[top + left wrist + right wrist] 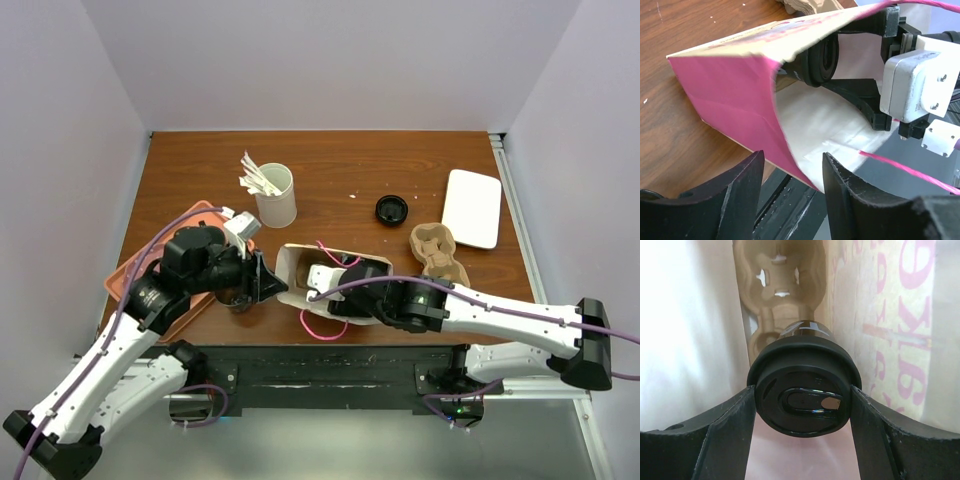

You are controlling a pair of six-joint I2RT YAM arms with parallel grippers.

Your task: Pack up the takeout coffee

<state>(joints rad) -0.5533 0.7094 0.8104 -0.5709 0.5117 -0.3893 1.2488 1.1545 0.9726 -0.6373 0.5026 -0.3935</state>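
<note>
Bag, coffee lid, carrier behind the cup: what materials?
Bag: paper, it seems; matte pink side panel, white inside, sharp creases.
Coffee lid: probably plastic; black, smooth, slight sheen, moulded sip slot.
Carrier: looks like moulded pulp; tan, dull, rough surface with punched slots.

Table [340,165]: brown wood-grain top with a few pale specks [352,195] near centre. A light metal rail [510,190] runs along its right edge. Plain pale lavender panels enclose it: left wall [60,150], back wall [330,60], right wall [590,130]. Grey floor [330,450] shows below the near edge. Lighting is even and shadows are soft.
</note>
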